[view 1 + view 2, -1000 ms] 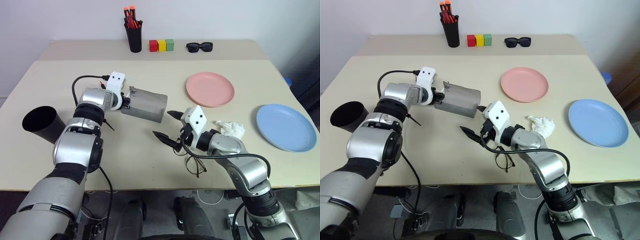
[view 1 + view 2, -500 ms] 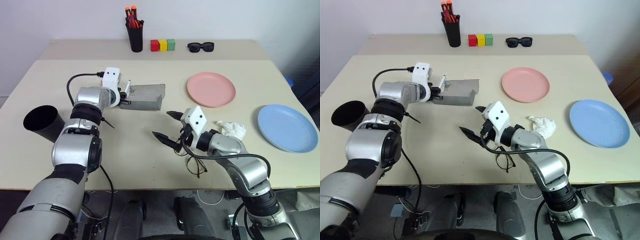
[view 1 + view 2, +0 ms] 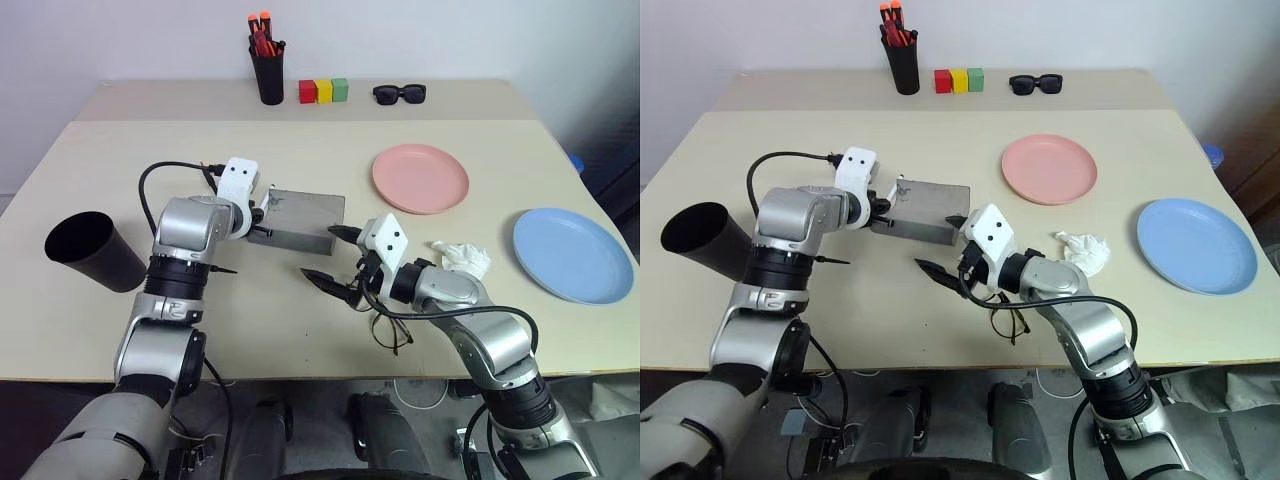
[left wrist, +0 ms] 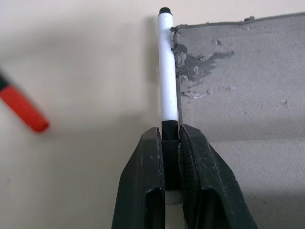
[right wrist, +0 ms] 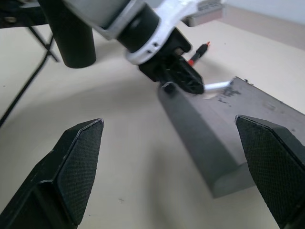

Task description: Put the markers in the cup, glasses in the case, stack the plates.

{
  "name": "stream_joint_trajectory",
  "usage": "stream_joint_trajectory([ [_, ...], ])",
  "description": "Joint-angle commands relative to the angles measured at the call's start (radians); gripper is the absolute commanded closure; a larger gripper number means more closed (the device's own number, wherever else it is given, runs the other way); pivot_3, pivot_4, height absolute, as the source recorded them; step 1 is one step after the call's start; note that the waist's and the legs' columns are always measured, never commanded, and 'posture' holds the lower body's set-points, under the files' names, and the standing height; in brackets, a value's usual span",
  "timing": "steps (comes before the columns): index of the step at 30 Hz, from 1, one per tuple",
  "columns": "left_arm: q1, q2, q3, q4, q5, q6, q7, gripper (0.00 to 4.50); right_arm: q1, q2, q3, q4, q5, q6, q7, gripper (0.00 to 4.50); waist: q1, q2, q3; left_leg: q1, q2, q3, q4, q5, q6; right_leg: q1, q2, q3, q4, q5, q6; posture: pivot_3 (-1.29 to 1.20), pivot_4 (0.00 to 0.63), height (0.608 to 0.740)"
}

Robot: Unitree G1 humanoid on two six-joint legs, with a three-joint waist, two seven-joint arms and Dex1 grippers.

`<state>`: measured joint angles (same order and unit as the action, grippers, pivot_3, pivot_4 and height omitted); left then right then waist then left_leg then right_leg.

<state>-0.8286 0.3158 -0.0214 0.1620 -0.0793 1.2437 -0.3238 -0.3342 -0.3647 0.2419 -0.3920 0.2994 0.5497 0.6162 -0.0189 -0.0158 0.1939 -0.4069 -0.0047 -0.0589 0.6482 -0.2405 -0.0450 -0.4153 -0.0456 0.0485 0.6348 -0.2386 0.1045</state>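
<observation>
While the left gripper (image 4: pixel 171 143) pinches the white marker (image 4: pixel 167 76) by its black cap, a light, slick barrel may slip; right gripper (image 3: pixel 335 255) gapes empty.

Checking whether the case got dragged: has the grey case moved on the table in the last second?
Yes. The grey case now lies nearer the table's front edge and farther from the pen cup at the back.

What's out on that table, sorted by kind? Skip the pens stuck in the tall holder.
Plates: 2 (pink plate, blue plate)
Cups: 2 (wide black cup, pen holder)
Blocks: 3 (red block, yellow block, green block)
Glasses: 2 (sunglasses, wire glasses)
Markers: 2 (white marker, red marker)
Grey case: 1
Crumpled tissue: 1
Total: 13
</observation>
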Motion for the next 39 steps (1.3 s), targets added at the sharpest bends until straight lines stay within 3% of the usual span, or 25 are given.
stream_joint_trajectory([
  [1,0.017,-0.003,0.011,-0.093,-0.007,0.033,0.026,2.64,-0.026,0.011,-0.001,-0.011,0.003,-0.03,0.012,0.0,0.001,0.0,0.0,0.0,0.0,0.0,0.0,0.0,0.0,0.0,0.0,0.0,0.0,0.0,0.0,0.0,0.15,0.74],
  [4,0.016,-0.02,0.05,-0.102,-0.006,0.022,0.061,1.15,-0.029,0.011,-0.001,-0.006,0.002,-0.031,0.016,0.0,0.004,0.0,0.0,0.0,0.0,0.0,0.0,0.0,0.0,0.0,0.0,0.0,0.0,0.0,0.0,0.0,0.15,0.74],
  [8,-0.019,-0.045,0.121,-0.065,-0.013,-0.012,0.102,1.15,-0.034,0.01,-0.001,0.0,0.002,-0.034,0.019,0.0,0.004,0.0,0.0,0.0,0.0,0.0,0.0,0.0,0.0,0.0,0.0,0.0,0.0,0.0,0.0,0.0,0.15,0.74],
  [17,-0.033,-0.029,0.116,0.065,-0.004,-0.067,0.126,1.15,-0.032,0.014,0.002,-0.001,-0.004,-0.035,0.016,0.0,0.003,0.0,0.0,0.0,0.0,0.0,0.0,0.0,-0.001,0.0,0.0,0.0,0.0,0.0,0.0,0.0,0.15,0.74],
  [39,0.02,0.037,0.024,-0.009,-0.026,0.012,0.061,1.15,-0.02,0.015,0.006,-0.007,-0.002,-0.032,0.016,0.0,0.002,0.0,0.0,0.0,0.0,0.0,0.0,0.0,-0.001,0.0,0.0,0.0,0.0,0.0,0.0,0.0,0.15,0.74],
])
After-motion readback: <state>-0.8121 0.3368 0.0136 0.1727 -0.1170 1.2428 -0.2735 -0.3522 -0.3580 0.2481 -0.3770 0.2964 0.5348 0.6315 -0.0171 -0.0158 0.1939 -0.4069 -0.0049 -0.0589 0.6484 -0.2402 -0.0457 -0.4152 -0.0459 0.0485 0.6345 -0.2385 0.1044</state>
